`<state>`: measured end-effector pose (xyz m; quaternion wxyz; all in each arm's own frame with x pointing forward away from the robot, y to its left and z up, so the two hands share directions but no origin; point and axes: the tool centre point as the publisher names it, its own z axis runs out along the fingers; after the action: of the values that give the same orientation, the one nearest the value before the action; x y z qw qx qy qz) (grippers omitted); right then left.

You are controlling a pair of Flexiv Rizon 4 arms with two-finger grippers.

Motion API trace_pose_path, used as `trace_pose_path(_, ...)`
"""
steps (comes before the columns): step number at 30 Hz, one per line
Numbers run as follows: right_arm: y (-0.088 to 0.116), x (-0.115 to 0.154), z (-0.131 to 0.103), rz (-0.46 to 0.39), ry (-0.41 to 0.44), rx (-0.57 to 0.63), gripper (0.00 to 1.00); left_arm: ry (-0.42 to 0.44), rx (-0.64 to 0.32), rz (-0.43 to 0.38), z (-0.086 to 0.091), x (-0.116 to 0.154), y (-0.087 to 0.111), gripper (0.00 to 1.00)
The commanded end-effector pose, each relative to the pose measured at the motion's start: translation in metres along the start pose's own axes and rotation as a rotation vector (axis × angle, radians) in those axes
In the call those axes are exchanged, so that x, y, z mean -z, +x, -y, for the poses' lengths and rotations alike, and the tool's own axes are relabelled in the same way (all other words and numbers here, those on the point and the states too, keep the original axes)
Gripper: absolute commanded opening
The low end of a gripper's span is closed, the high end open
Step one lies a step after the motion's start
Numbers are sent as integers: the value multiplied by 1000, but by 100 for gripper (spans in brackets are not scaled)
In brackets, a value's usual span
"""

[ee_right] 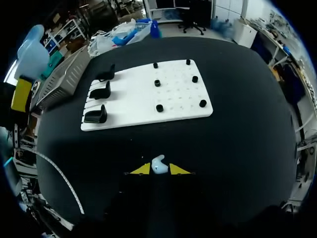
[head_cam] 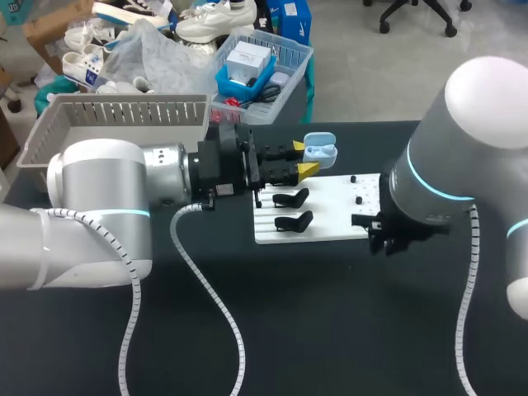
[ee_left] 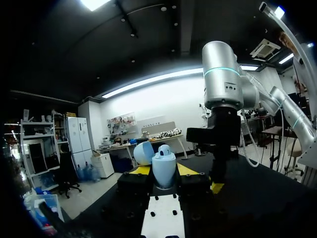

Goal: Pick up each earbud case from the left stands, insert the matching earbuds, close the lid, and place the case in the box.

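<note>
- Between the yellow-tipped fingers of the left gripper sits the light blue plastic earbud case. It is clamped from both sides and upright, with its rounded lid hinged open and leaning off to one side.
- Under that gripper lies the flat white pegboard, and the right arm's grey column stands just ahead of it.
- The right gripper pinches a small pale blue earbud at its very fingertips, over the bare black table. The pegboard lies ahead of it, and the held case is beyond the board's far corner, well apart.
- Three black curved stands line the board's edge nearest the left gripper; none appears to carry a case.
- The grey slatted plastic box waits behind the left gripper, beside its arm.
- Likely risks from here:
  - The earbud is held only at the tips, so it could twist or slip out on the way across and arrive misaligned with its cavity.
  - The open lid stands in the approach path, so a finger could knock it or snap it shut too soon.
  - Pressing the bud home may tilt the case in its side grip.
  - Both sets of fingers will crowd the same small opening, so they could collide.
</note>
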<state>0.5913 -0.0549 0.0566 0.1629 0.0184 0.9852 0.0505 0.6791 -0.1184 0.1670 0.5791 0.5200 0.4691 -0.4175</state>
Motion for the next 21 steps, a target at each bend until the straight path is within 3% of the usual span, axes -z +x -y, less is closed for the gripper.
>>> trace_pose_path(1,18,32,-1,0,40,72,0,-2,0,-3,0,-1,0,0)
trace_pose_path(5,28,53,-7,7,44,209,0,-2,0,-3,0,-1,0,0)
trace_pose_path(11,34,82,-13,31,52,307,0,-2,0,-3,0,-1,0,0)
trace_pose_path(21,16,124,-25,94,16,431,0,-2,0,-3,0,-1,0,0)
